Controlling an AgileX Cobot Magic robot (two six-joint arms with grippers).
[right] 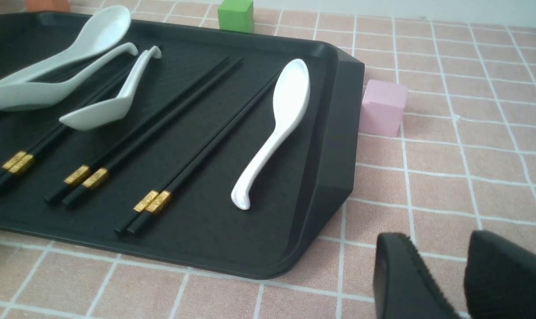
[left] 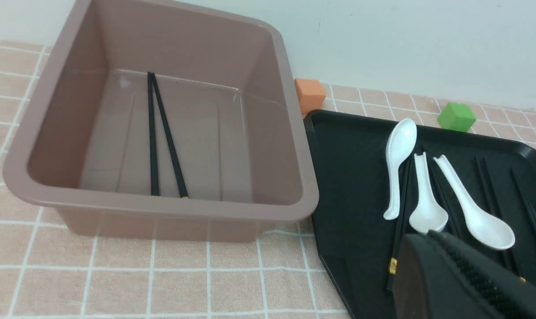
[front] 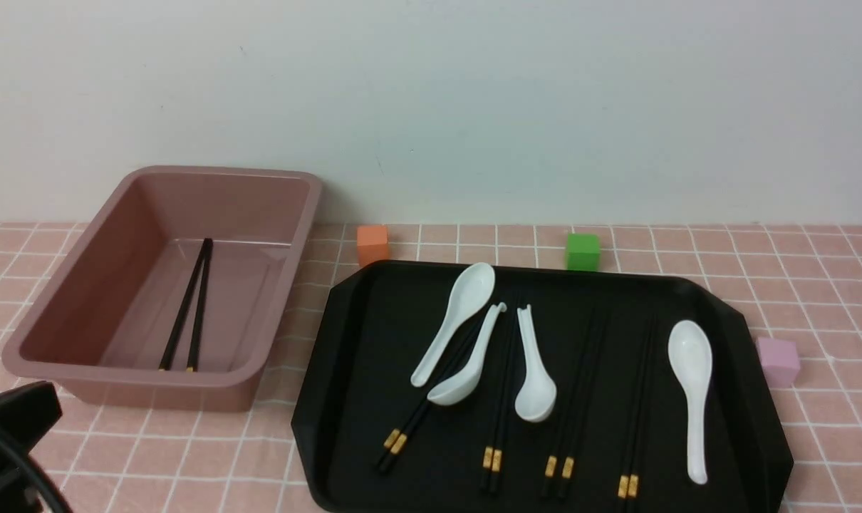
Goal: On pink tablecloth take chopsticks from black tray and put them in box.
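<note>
Pink cloth [front: 189, 456]; box [front: 60, 335] at far left, tray [front: 345, 399] to its right. One pair of chopsticks [front: 185, 310] lies in the box. Four pairs lie on the tray, gold bands toward me.

My left pincer [left: 432, 248] is pinched tight on nothing, at the near left by the box. My right pincer [right: 445, 248] stands parted and empty over the cloth, off the tray's near right corner.

Next pick, as I judge it: spread wide first, come down near the gold bands, and catch both sticks between the pads. The leftmost pair [front: 402, 434] runs under a spoon [front: 454, 385] (draw it out toward me rather than lifting straight). The two rightmost pairs look free and easier.
</note>
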